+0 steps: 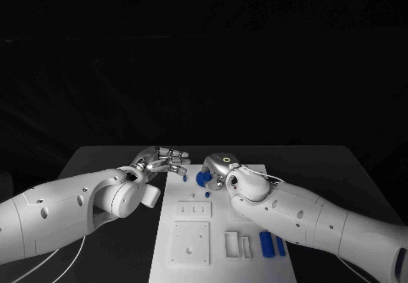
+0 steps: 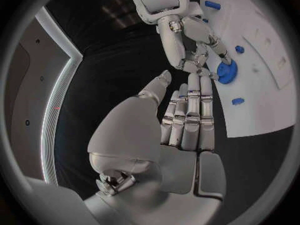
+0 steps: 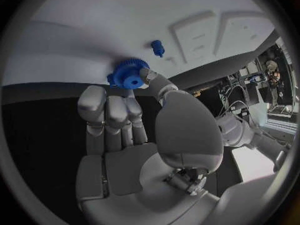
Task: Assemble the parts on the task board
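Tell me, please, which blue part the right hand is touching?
The blue gear at the task board's far end; the right hand touches it, while the other blue parts lie untouched.

Gear (image 1: 202,177) on task board's (image 1: 191,262) far end

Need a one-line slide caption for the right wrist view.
Right hand touching a blue gear on the white task board, a small blue part nearby.

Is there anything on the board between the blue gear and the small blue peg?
Bare white task board separates the blue gear from the small blue peg, right wrist view.
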### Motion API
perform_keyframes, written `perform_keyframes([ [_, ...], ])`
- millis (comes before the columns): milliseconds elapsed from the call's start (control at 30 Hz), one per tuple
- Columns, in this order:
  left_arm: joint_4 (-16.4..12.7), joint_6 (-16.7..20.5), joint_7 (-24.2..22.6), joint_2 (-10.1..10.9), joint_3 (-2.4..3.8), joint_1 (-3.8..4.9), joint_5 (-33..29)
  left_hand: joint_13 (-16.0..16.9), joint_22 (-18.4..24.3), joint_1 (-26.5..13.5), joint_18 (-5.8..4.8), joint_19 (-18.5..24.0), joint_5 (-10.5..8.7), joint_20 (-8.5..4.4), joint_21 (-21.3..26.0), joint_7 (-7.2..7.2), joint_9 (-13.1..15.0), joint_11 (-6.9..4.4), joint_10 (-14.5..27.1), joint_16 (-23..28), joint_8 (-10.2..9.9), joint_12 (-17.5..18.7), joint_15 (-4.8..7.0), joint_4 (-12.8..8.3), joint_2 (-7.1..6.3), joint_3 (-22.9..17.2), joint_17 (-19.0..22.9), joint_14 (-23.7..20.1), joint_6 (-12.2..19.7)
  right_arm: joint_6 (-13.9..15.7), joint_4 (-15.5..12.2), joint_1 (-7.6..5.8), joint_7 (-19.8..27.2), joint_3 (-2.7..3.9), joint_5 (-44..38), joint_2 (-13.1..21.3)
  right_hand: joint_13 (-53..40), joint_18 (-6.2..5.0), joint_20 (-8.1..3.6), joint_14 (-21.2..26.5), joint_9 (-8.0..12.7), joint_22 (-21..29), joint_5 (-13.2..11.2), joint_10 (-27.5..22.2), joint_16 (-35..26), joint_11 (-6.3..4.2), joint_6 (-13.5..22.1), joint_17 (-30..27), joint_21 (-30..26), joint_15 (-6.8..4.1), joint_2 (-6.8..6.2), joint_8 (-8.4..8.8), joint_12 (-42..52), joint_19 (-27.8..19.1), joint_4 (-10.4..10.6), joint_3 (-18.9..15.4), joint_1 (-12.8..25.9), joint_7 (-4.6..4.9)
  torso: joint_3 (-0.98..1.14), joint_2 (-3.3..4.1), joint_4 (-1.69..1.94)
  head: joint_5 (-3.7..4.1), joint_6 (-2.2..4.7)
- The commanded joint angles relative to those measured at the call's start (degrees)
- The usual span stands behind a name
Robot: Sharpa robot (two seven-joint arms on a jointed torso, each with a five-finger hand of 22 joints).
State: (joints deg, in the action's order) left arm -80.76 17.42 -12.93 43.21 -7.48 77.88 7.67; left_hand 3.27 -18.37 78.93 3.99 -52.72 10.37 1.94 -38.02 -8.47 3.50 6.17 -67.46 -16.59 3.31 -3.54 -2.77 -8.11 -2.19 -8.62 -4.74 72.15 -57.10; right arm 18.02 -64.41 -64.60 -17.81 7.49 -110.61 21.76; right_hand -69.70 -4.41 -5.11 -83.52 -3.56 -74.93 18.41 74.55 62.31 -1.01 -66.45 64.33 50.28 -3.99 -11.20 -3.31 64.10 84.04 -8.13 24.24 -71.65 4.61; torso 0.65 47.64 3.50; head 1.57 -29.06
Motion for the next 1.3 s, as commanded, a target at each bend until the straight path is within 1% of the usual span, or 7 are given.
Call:
perform_keyframes([
  [33,-0.04,-0.87,-0.25,-0.13,0.05,0.07,0.19,0.09,0.06,-0.27,0.93,0.36,0.39,-0.12,-0.15,-0.15,0.09,-0.05,0.33,-0.15,0.26,0.15,-0.14,-0.37,0.24,0.1,0.05,-0.36,0.09,0.14,0.34,0.03,-1.49,-0.07,-2.74,-0.13,0.23,0.43,-0.39,0.15,-0.05,-6.21,-0.33,-0.05,-0.5,0.06,-0.26,-0.22,0.26,-0.33,0.13,-0.22,-0.55,1.82,-0.03,0.58,-0.36,0.0,0.04,-0.03,-0.06,-0.3,-0.04],
  [467,-0.02,-0.88,-0.22,-0.21,0.05,0.07,0.19,0.09,0.06,-0.27,0.93,0.36,0.39,-0.12,-0.15,-0.15,0.09,-0.05,0.33,-0.15,0.26,0.15,-0.14,-0.37,0.24,0.1,0.05,-0.36,0.09,-0.85,1.45,0.03,-0.69,-0.23,-0.25,-1.11,1.6,0.28,-0.22,0.24,0.02,-6.01,-3.18,-0.85,-1.2,0.43,2.49,-0.76,-0.67,-0.1,0.2,-0.21,-2.06,1.71,1.38,-0.85,0.37,0.59,-0.03,-0.02,-0.05,-0.27,0.06],
  [567,-0.02,-0.85,-0.21,-0.2,0.05,0.07,0.19,0.09,0.06,-0.27,0.93,0.36,0.39,-0.12,-0.15,-0.15,0.09,-0.05,0.33,-0.15,0.26,0.15,-0.14,-0.37,0.24,0.1,0.05,-0.36,0.09,-1.08,1.73,0.03,-0.24,-0.27,1.08,-1.35,2.04,0.19,-0.16,0.28,0.02,-5.97,-6.29,-1.13,-1.43,0.52,3.7,-0.88,-1.0,-0.07,0.5,-0.21,-2.43,1.79,5.0,-3.45,3.06,0.69,-0.02,-0.04,-0.03,-0.3,0.08],
  [667,-0.02,-0.83,-0.2,-0.18,0.05,0.07,0.19,0.09,0.06,-0.27,0.93,0.36,0.39,-0.12,-0.15,-0.15,0.09,-0.05,0.33,-0.15,0.26,0.15,-0.14,-0.37,0.24,0.1,0.05,-0.36,0.09,-1.36,2.0,0.03,0.15,-0.3,2.5,-1.5,2.37,0.15,-0.2,0.31,0.0,-5.97,-8.83,-1.29,-1.44,0.66,4.47,-0.76,-1.34,-0.1,0.55,-0.22,-2.56,1.92,11.68,-7.98,4.96,0.66,-0.01,-0.01,-0.09,-0.27,0.08],
  [767,-0.02,-0.82,-0.2,-0.18,0.05,0.07,0.19,0.09,0.06,-0.27,0.93,0.36,0.39,-0.12,-0.15,-0.15,0.09,-0.05,0.33,-0.15,0.26,0.15,-0.14,-0.37,0.24,0.1,0.05,-0.36,0.09,-1.76,2.24,0.02,0.51,-0.32,3.73,-1.59,2.57,0.14,-0.2,0.3,-0.03,-6.01,-11.05,-1.42,-1.47,0.7,4.83,-0.66,-1.48,-0.13,-0.27,-0.26,-2.57,2.01,17.98,-7.99,7.8,0.63,-0.02,-0.02,-0.15,-0.4,0.05],
  [833,-0.02,-0.8,-0.21,-0.19,0.05,0.07,0.19,0.09,0.06,-0.27,0.93,0.36,0.39,-0.12,-0.15,-0.15,0.09,-0.05,0.33,-0.15,0.26,0.15,-0.14,-0.37,0.24,0.1,0.05,-0.36,0.09,-1.96,2.33,0.02,0.64,-0.33,4.21,-1.58,2.61,0.13,-0.21,0.27,-0.02,-6.03,-11.45,-1.46,-1.46,0.73,4.93,-0.56,-1.54,-0.11,-0.41,-0.23,-2.5,2.06,20.2,-9.09,7.96,0.59,-0.01,-0.03,-0.17,-0.67,-0.07],
  [1300,-0.07,-0.67,-0.24,0.1,0.05,0.07,0.19,0.09,0.4,-0.32,0.94,0.37,0.47,-0.12,-0.33,-0.17,0.08,-0.05,0.35,-0.14,0.25,0.14,-0.15,-0.26,0.35,0.02,0.05,-0.35,0.33,-1.52,1.75,0.11,0.89,-0.37,5.04,0.0,2.49,0.21,-0.33,0.21,-0.04,-6.06,-10.94,-1.23,-1.33,0.56,3.88,-0.3,-1.44,-0.26,-0.19,-0.28,-2.15,2.14,19.0,-8.21,7.06,0.4,0.12,-0.04,-0.16,-0.75,-0.24],
])
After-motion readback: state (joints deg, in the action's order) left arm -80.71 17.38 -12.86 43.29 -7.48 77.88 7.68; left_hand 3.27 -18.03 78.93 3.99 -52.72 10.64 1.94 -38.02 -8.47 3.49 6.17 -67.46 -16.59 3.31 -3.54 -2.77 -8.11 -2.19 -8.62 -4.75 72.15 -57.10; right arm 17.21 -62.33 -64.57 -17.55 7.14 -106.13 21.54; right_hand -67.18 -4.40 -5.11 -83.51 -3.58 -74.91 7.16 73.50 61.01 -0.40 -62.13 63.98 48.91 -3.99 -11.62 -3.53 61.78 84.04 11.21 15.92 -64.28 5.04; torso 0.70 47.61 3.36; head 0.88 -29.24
